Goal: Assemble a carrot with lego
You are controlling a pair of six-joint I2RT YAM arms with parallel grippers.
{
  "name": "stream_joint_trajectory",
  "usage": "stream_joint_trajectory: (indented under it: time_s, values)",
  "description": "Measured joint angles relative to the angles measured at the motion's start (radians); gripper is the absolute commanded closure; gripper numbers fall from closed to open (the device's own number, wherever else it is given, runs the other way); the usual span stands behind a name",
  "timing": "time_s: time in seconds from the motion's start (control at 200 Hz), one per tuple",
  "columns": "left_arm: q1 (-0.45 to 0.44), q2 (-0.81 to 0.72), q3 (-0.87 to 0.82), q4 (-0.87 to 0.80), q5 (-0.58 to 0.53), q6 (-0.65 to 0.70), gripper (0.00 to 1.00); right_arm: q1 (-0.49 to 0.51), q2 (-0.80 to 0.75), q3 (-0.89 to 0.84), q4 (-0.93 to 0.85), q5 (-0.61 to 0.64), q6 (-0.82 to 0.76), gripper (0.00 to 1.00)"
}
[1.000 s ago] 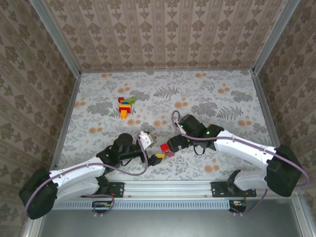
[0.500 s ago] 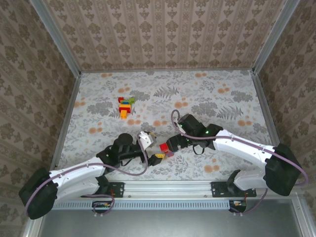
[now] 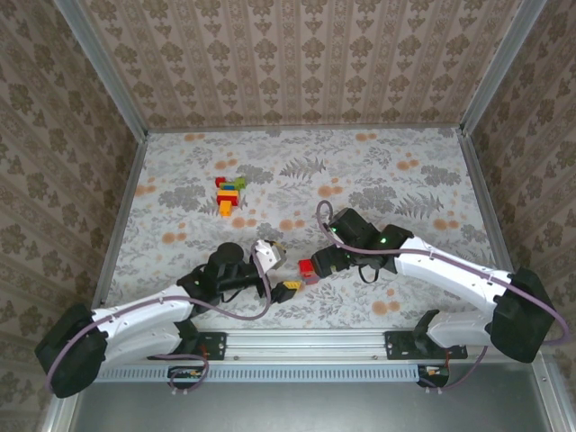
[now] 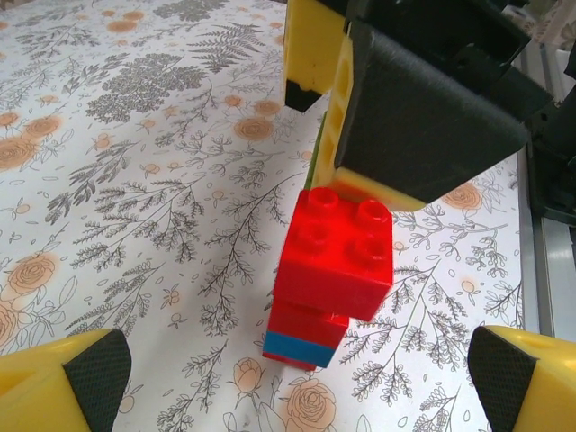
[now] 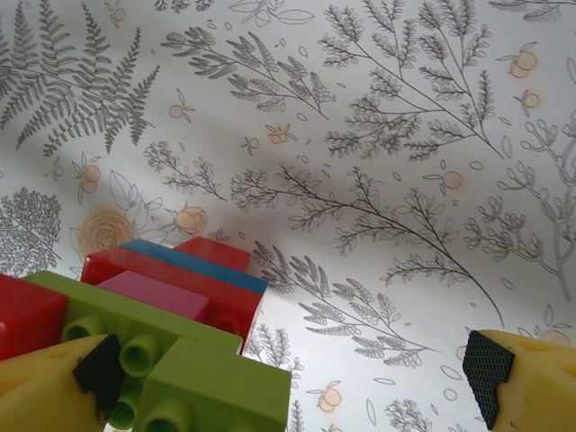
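Floral tabletop (image 3: pixel 405 180); left gripper (image 4: pixel 295 378) wide, right gripper (image 5: pixel 292 373) wide; lego stack (image 4: pixel 333 261) between them.

Studded plastic lego stack (image 4: pixel 333 261): red and lime green with a pink brick and 1 blue layer. White tabletop (image 4: pixel 144 171): grey ferns, orange blossoms.

White left arm (image 3: pixel 135 319) and right arm (image 3: pixel 450 270), black at the joints, each with a looping purplish cable (image 3: pixel 243 315). Yellow fingers (image 4: pixel 40 391), black ribbed pads (image 4: pixel 94 369). Green light (image 3: pixel 381 240) glowing just behind the right gripper (image 3: pixel 312 267).
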Motion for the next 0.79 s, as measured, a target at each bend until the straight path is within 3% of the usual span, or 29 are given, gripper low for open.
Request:
stream_joint_trajectory:
  time_s: [0.505,0.795]
  values:
    - [-0.021,0.093,0.013,0.071,0.047,0.060,0.00,-0.002,-0.029,0.008,-0.013,0.011,-0.013,0.00]
    - [0.004,0.288,0.042,0.154,0.116,0.124,0.00,-0.002,-0.063,0.058,-0.013,0.010,-0.016,0.00]
